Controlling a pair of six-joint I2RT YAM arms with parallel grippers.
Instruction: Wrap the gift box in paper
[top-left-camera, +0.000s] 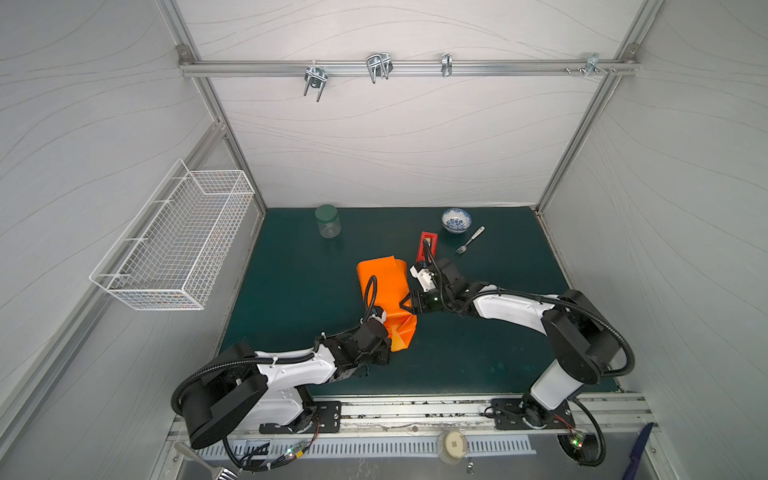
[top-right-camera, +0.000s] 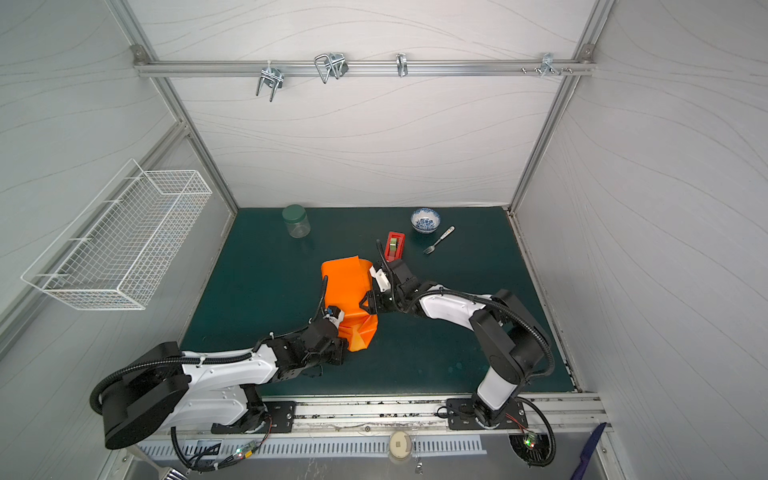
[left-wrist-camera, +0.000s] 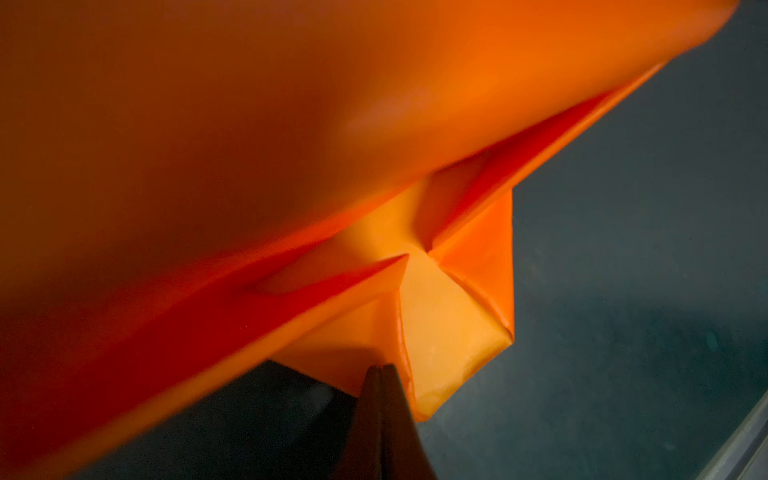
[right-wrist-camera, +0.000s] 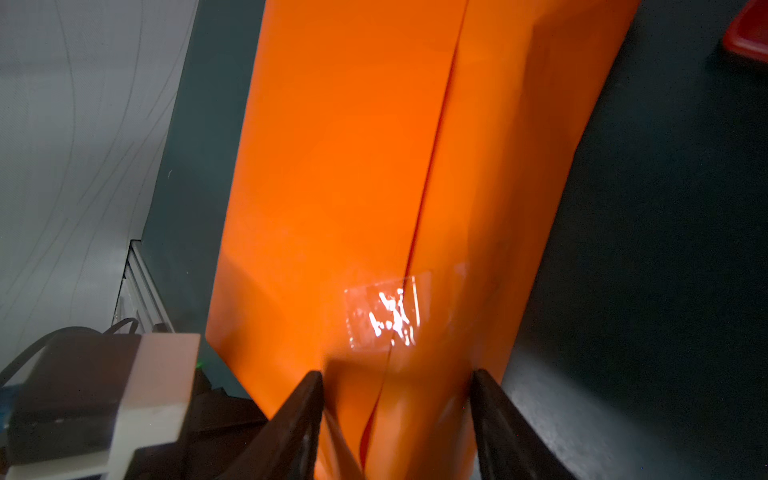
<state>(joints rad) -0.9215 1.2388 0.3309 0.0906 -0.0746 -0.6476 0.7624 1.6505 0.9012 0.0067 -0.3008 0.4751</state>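
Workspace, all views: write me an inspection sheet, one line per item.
Surface: dark green mat.
Job's things: the paper is wrapped into a parcel, with clear tape across its seam and the near end folded into flaps; the gift box is hidden.
Clutter: jar, bowl, fork and red tape dispenser, all behind the parcel.
Grippers: left gripper shut, tips at the end flap; right gripper open at the paper.
Cables: black conduit along each arm; the left arm's loop arches over the paper.
Surroundings: wire basket on the left wall; hooks on the rail.
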